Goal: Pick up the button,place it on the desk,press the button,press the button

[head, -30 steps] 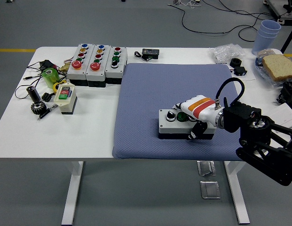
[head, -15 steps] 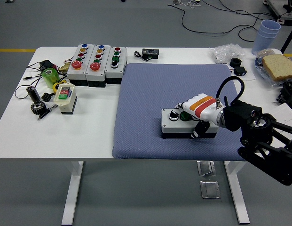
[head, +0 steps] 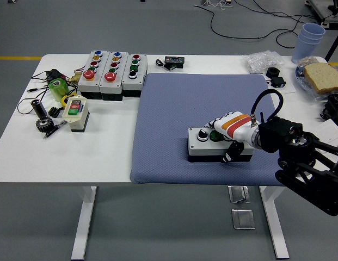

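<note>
right hand lies on right end of button box, fingers curled over it, apparently letting go. box sits on blue mat, near front edge, long axis left-right. green button just left of fingertips. left hand unseen.

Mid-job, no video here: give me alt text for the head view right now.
The robot's right hand is letting go of a grey button box lying on the blue mat, fingers over its green button. Three more button boxes and small tools sit on the white table at far left.
</note>
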### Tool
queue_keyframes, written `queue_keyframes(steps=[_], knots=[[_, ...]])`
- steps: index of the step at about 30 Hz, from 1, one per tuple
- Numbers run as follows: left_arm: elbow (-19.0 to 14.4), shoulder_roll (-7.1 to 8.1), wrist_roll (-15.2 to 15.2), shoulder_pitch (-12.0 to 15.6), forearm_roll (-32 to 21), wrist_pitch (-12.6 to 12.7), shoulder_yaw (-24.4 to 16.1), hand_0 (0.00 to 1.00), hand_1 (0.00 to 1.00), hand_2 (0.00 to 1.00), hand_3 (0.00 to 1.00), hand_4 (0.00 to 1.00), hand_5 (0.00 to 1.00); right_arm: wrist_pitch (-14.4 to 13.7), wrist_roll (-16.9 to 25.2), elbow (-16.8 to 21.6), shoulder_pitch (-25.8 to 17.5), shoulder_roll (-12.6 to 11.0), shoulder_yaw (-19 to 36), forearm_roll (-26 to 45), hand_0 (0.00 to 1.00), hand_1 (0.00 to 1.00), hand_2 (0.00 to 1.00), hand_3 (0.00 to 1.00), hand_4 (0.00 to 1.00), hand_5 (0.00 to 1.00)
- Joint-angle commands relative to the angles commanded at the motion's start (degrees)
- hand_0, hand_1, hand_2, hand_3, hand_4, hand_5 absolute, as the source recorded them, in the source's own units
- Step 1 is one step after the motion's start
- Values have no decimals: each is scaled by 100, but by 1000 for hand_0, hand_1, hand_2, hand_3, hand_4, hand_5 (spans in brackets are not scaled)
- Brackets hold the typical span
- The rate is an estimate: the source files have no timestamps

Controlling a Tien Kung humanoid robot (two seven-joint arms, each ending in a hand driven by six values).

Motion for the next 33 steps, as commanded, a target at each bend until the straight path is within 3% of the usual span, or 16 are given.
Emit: queue_keyframes(steps=[10, 14, 20, 27, 28, 33], knots=[[0, -3, 1, 1, 19, -4, -7, 645, 607, 603, 564, 311, 861, -51, -57, 101, -46, -5, 92, 224, 940, 850, 998, 998, 958, 230], [0, -6, 0, 5, 30, -4, -14, 645, 607, 603, 564, 311, 861, -254, -43, 187, -158, 0, 276, 507, 940, 850, 998, 998, 958, 230], [0, -9, 2, 20, 67, -7, -32, 645, 607, 603, 564, 311, 860, -370, -15, 533, -379, -66, 660, 750, 941, 854, 998, 998, 962, 240], [0, -11, 4, 54, 108, -6, -38, 644, 607, 603, 564, 311, 859, -1116, -352, 1020, -806, -218, 1471, 1026, 911, 835, 989, 998, 949, 261], [0, -11, 4, 60, 114, -7, -38, 645, 607, 603, 563, 311, 858, -1249, -369, 1082, -869, -260, 1549, 1046, 619, 547, 792, 983, 818, 292], [0, -6, 4, 96, 144, -9, -38, 645, 607, 603, 563, 311, 858, -2262, -375, 1550, -1407, -597, 1981, 1129, 619, 547, 792, 983, 818, 292]])
